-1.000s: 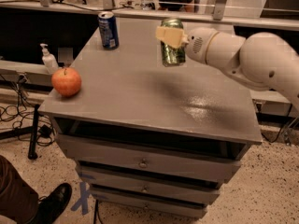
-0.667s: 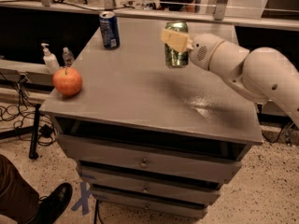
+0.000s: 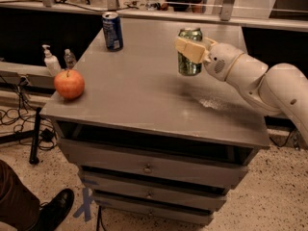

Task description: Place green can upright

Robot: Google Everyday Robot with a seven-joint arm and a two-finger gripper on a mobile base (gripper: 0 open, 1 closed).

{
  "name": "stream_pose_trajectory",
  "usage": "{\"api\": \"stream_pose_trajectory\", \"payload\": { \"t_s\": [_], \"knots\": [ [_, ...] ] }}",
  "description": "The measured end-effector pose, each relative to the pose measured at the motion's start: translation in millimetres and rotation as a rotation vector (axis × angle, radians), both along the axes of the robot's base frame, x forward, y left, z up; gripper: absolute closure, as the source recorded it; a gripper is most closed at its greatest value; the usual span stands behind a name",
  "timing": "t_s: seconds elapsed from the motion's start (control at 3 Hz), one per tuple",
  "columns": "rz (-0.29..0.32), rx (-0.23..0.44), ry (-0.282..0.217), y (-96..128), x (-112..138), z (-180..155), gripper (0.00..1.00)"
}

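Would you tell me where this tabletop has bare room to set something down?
Widest bare patch: tabletop middle and front, between the apple and the gripper holding the green can over the far side. The blue can crowds the back corner.

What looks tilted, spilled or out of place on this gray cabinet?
Nothing looks tipped or damaged. The gripper holds the green can upright over the cabinet top, and the blue can stands upright. Only the apple sits close to the left edge. A shiny patch may be glare or wetness.
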State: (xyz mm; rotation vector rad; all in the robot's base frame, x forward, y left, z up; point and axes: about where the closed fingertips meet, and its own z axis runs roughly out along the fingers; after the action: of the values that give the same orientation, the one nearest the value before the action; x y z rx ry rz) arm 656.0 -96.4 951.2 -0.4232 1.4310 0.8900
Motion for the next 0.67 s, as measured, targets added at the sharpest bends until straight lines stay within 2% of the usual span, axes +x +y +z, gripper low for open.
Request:
{"api": "stream_pose_trajectory", "payload": {
  "t_s": [0.67],
  "knots": [
    [0.104, 0.004, -0.027, -31, -26, -22, 1.0]
  ]
}}
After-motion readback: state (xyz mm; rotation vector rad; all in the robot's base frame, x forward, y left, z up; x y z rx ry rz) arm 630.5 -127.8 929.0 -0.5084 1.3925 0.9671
